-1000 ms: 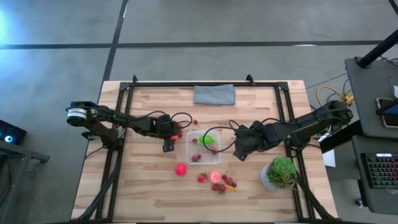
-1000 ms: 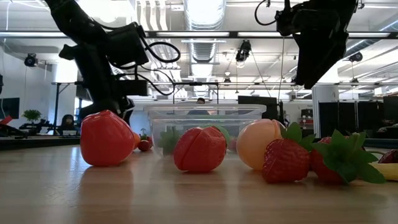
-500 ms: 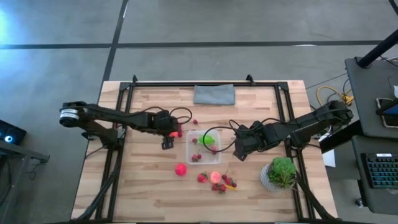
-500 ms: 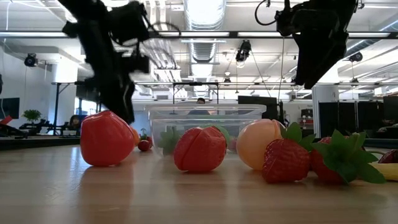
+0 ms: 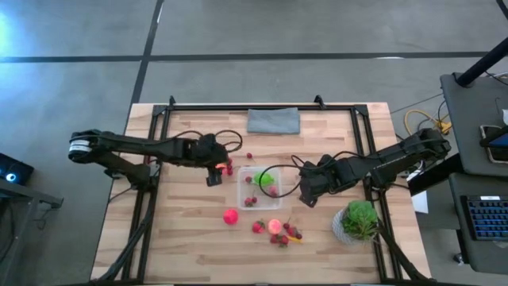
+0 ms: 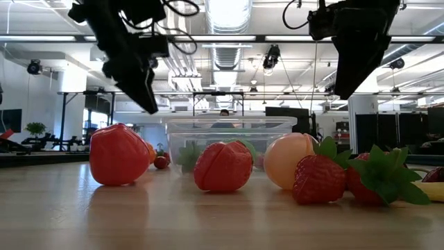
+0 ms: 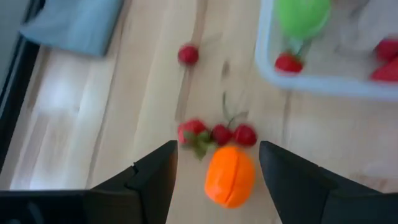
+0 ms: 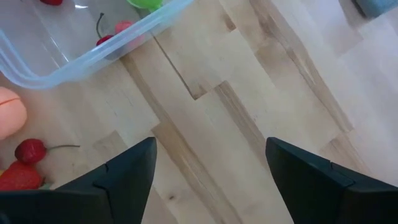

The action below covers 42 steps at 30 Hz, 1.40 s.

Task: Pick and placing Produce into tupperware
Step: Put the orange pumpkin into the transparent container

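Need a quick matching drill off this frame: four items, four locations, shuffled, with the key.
Items:
1. green ball
2. orange ball
3. grey cloth
4. potted plant

Locations:
A. on bare wood, in front of the left pincer's open fingers
B. near the table's right edge, by the right arm
C. inside the tupperware
D. flat at the table's far edge, in the middle

Pairs: 1-C, 2-A, 3-D, 4-B
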Motion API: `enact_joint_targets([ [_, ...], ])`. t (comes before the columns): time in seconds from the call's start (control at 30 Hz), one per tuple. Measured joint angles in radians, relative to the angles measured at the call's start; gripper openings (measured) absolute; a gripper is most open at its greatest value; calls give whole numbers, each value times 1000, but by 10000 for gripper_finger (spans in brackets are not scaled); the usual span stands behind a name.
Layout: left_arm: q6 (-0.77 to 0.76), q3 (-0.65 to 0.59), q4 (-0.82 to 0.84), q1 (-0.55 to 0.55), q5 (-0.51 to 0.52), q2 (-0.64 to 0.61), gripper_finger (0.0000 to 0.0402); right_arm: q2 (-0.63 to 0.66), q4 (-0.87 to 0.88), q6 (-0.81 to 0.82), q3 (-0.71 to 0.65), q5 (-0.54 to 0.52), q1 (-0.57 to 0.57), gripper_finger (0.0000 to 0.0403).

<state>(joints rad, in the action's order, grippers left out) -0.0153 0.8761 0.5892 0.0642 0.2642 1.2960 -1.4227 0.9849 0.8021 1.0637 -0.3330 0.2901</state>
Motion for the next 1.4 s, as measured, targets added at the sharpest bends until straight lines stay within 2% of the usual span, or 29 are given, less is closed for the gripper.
enact_joint_targets([
  [0.57,-7,8,83,-20,-19,156,212,0,1,2,0,-1,0,291],
  [0.83,-192,21,164,-71,-37,128,212,0,0,17,-1,-5,0,294],
  [0.93,-313,38,186,-72,-4,126,212,0,0,17,-1,-8,0,290],
  [1.07,-399,42,170,-71,30,126,212,0,0,17,-1,-8,0,292],
  [1.4,-398,13,149,-91,24,128,219,0,0,11,-2,-9,0,290],
])
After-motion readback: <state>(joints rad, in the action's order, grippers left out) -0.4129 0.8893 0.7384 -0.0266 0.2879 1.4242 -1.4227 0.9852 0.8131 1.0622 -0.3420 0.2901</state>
